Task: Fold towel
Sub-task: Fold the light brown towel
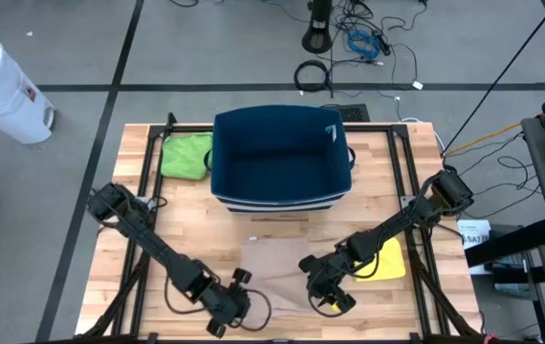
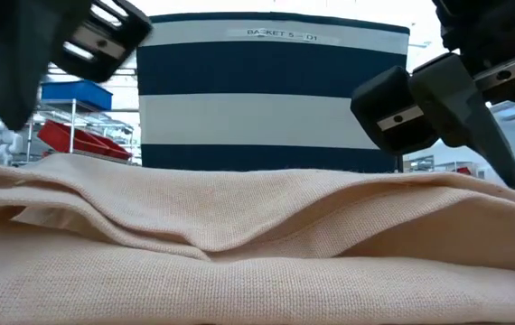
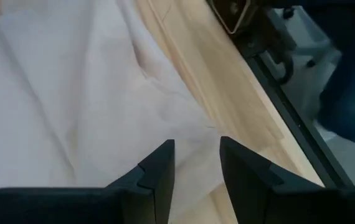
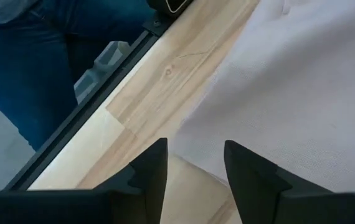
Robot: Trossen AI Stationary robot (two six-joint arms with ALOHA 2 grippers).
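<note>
A beige towel (image 1: 274, 268) lies rumpled on the wooden table near its near edge, and in the low view its folds (image 2: 257, 244) fill the foreground. My left gripper (image 1: 237, 298) is open at the towel's near left corner, its fingers (image 3: 196, 146) standing over the towel's edge (image 3: 184, 134). My right gripper (image 1: 328, 296) is open at the near right corner, its fingers (image 4: 195, 146) over the towel's edge (image 4: 227, 130) and bare wood. In the low view, both grippers (image 2: 50, 45) (image 2: 447, 104) hang just above the cloth.
A blue-and-white striped basket (image 1: 280, 158) stands beyond the towel, toward the far edge. A green cloth (image 1: 186, 155) lies to the basket's left and a yellow cloth (image 1: 387, 260) to the towel's right. A person in jeans (image 4: 34, 74) stands at the near edge.
</note>
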